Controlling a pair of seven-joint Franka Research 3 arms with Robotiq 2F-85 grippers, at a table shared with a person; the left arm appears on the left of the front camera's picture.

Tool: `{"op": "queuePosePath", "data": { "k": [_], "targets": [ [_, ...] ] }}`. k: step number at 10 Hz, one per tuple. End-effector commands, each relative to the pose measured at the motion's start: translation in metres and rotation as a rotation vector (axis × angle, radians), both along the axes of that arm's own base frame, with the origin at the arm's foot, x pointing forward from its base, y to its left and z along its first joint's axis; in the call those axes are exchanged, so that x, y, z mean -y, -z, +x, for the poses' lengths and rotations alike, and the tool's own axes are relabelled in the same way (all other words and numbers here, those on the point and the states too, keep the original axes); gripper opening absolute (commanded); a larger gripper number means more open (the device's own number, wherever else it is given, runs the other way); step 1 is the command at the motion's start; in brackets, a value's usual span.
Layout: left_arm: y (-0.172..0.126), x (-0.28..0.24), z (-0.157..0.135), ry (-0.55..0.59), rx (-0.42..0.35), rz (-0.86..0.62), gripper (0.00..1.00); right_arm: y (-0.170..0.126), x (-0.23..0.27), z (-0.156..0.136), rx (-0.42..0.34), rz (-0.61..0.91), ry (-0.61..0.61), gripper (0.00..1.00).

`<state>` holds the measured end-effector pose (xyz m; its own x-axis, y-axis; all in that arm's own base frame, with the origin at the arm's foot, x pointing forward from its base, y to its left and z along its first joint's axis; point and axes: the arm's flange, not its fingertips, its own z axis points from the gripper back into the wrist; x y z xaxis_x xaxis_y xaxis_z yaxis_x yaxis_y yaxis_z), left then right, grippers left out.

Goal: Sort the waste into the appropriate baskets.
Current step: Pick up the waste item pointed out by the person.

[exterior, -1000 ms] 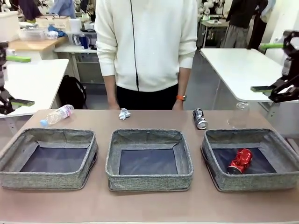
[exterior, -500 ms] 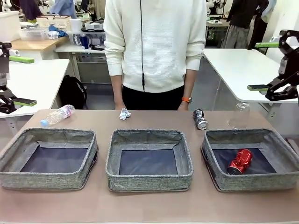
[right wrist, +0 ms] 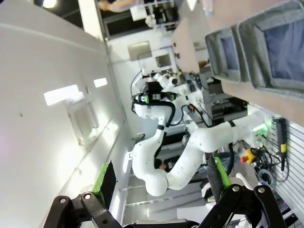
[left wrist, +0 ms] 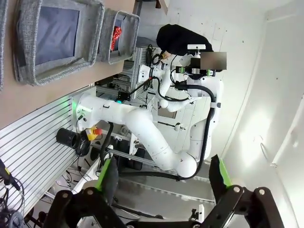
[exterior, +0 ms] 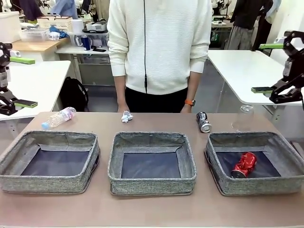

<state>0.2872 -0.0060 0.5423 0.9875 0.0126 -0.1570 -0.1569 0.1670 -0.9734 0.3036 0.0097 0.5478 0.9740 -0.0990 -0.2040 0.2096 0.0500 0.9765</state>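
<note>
Only the person [exterior: 159, 47] has shifted toward 3 o'clock; nothing on the counter [exterior: 152, 209] moved, so sorting is stalled. My left end effector [exterior: 21, 81] and right end effector [exterior: 267, 67] hang spread wide, empty (out at 9 and 3). The crushed red can [exterior: 244, 164] lies in the 3 o'clock basket [exterior: 285, 142].

The left gripper [exterior: 28, 81] at the far left and the right gripper [exterior: 265, 67] at the far right are both raised, each pointing inward towards the middle, jaws spread wide with one green-padded finger above the other and nothing between them.
</note>
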Motion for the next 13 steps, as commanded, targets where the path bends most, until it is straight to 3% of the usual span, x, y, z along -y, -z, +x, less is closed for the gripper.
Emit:
{"op": "queuePosePath", "data": {
  "k": [1, 13],
  "targets": [
    [-0.0026, -0.0001, -0.0011, 0.003, -0.008, -0.015, 1.0, -0.0005, 0.004, -0.0011, -0.002, -0.001, -0.016, 1.0],
    [-0.0026, -0.0001, -0.0011, 0.003, -0.008, -0.015, 1.0, -0.0005, 0.004, -0.0011, -0.002, -0.001, -0.016, 1.0]
  ]
}}
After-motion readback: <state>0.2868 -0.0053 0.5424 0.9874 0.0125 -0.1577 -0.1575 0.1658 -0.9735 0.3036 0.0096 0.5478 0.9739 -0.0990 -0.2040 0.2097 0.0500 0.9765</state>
